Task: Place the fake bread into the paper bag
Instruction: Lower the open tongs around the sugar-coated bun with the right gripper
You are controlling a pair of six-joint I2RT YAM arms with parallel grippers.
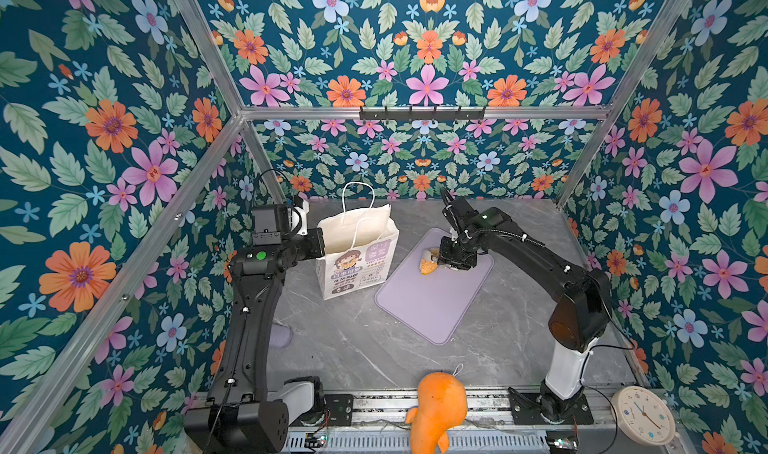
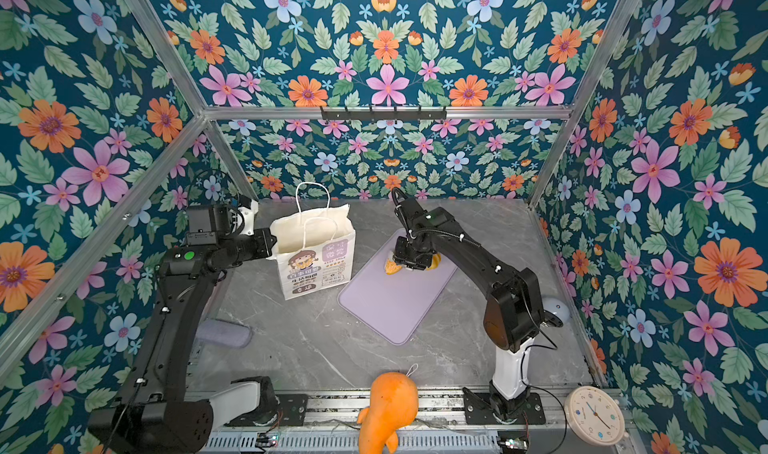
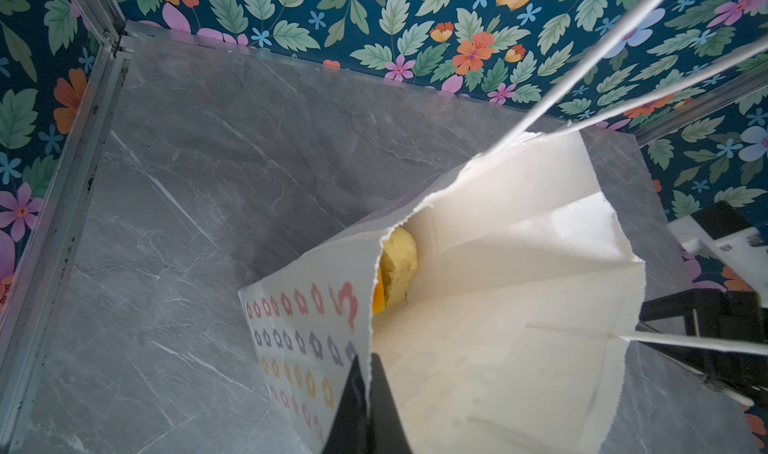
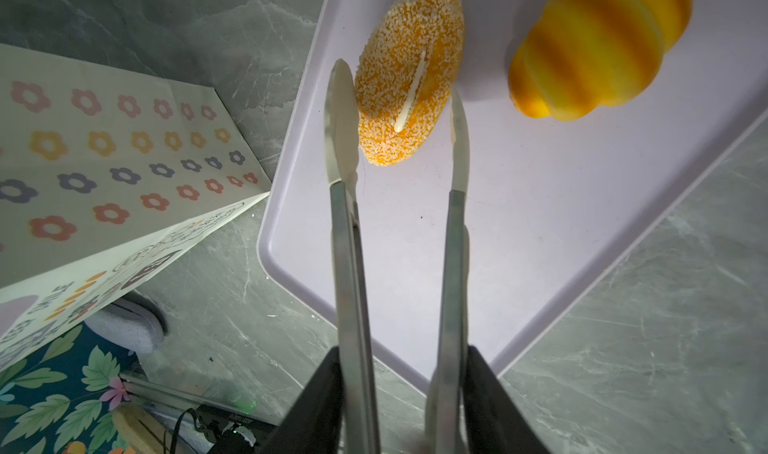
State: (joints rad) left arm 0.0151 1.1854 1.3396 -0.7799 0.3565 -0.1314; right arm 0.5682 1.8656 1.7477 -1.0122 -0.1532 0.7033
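- Straddling the speckled bun (image 4: 409, 77), the white tips of the tongs (image 4: 349, 264) sit on either side of it. One tip touches the crust and the other lies just beside it.
- The right gripper (image 4: 401, 356) is pressed onto the tongs' two metal arms, holding them partly squeezed.
- The bun rests on the lilac tray (image 4: 540, 223), close to the tray edge that faces the paper bag (image 1: 357, 260). The ridged croissant (image 4: 598, 48) lies just beside the bun, apart from the tongs.
- The left gripper (image 3: 368, 364) is pinching the bag's side rim. The bag stands upright with its mouth gaping wide.
- One yellow bread piece (image 3: 399, 264) lies inside the bag, against a wall.
- A narrow strip of bare desk (image 1: 374, 348) separates bag and tray, and more grey desk spreads in front of both.
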